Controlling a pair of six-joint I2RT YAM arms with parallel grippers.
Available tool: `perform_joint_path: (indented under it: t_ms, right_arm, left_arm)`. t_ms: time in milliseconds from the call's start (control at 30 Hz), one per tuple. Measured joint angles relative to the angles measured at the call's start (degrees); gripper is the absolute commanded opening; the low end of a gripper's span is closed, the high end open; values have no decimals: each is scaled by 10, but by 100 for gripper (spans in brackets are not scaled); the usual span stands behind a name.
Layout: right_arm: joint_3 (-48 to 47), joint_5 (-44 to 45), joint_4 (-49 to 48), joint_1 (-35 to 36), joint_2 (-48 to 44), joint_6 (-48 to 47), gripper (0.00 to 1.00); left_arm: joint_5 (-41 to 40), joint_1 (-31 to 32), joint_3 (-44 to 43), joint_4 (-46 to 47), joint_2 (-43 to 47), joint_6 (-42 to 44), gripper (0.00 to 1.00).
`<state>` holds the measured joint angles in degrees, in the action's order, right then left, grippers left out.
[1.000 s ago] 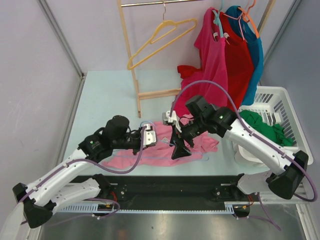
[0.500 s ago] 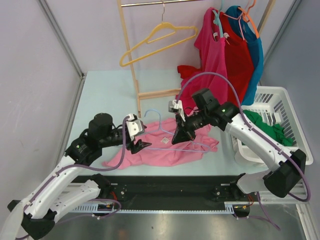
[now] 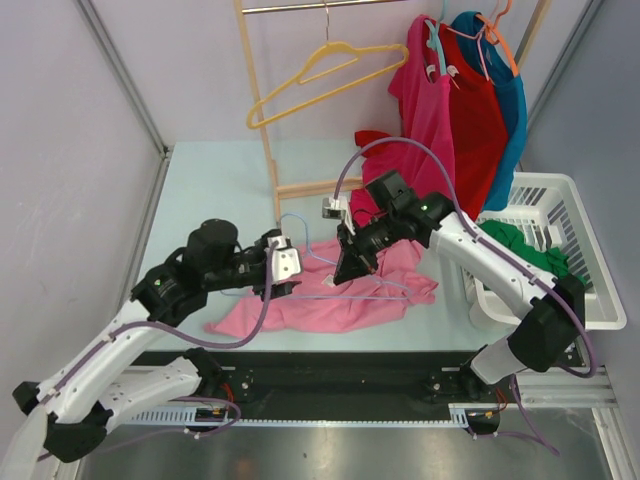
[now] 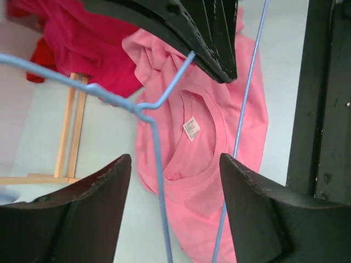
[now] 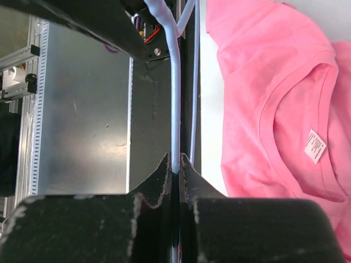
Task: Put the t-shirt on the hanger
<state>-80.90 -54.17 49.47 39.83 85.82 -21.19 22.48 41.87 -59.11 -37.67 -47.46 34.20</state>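
- On the table (image 3: 220,190), near its front edge, the t-shirt (image 3: 330,310) lies crumpled but mostly spread out, neck opening up and its white tag (image 4: 191,129) showing.
- My right fingers (image 3: 350,265) are pressed together on the thin wire of the hanger (image 5: 175,82), holding it over the shirt's collar area.
- My left fingers (image 3: 288,268) stand wide apart beside the hanger's hook end and grip nothing; in my left wrist view the wire crosses the gap between them.
- Both sets of fingers sit close together above the shirt.
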Motion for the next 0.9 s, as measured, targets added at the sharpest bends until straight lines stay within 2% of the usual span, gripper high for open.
perform_joint_path:
  t_ms: [100, 200, 233, 300, 333, 433, 567, 600, 633, 733, 900]
  right_arm:
    - [-11, 3, 0, 4, 7, 0, 0]
    - [-15, 9, 0, 13, 10, -2, 0]
    - [-15, 10, 0, 16, 11, -4, 0]
    - [-17, 15, 2, 22, 14, -6, 0]
    - [-19, 18, 3, 25, 17, -8, 0]
    - [-21, 26, 4, 28, 26, -12, 0]
    - [-21, 35, 10, 28, 33, -14, 0]
    - [-21, 36, 13, 28, 35, -14, 4]
    - [-21, 38, 14, 28, 35, -14, 14]
    - [-22, 38, 16, 24, 37, -15, 34]
    - [-35, 38, 15, 21, 37, -14, 41]
  left_arm:
    - [-23, 16, 1, -4, -23, 10, 63]
    - [-44, 19, 3, -3, -34, 13, 50]
    - [-50, 19, 3, -1, -38, 13, 40]
    - [-55, 19, 3, 0, -40, 9, 29]
    - [-57, 19, 3, 2, -42, 6, 17]
    - [-56, 19, 9, 3, -45, -3, 1]
    - [-55, 19, 23, 12, -48, -14, 0]
    - [-55, 19, 27, 16, -48, -18, 0]
    - [-56, 19, 30, 20, -48, -21, 0]
    - [-54, 19, 33, 26, -51, -28, 0]
    - [-51, 19, 34, 27, -65, -37, 0]
